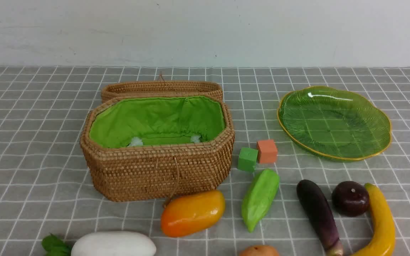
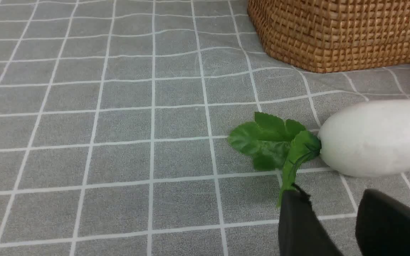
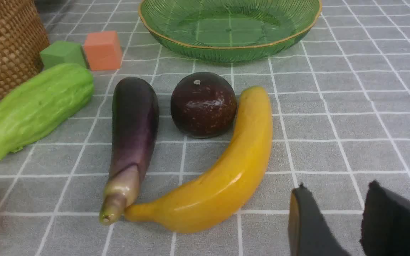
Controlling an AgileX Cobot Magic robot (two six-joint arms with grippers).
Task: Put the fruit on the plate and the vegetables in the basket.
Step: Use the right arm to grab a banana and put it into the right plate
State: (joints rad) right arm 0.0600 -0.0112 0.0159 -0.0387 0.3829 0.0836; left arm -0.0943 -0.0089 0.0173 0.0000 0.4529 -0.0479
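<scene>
The left gripper (image 2: 333,202) stands partly open and empty, just beside the leaves of the radish (image 2: 376,138), which lies near left, lengthwise left-right, leaves pointing left. The right gripper (image 3: 336,193) is partly open and empty, near the banana (image 3: 222,174), which lies near right, lengthwise near-far, beside the plum (image 3: 203,105).

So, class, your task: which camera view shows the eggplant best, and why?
The right wrist view: the eggplant lies whole and close, dark rounded end to pale stem tip. The front view shows it smaller, stem end cut off at the picture's edge. The left wrist view misses it.
</scene>
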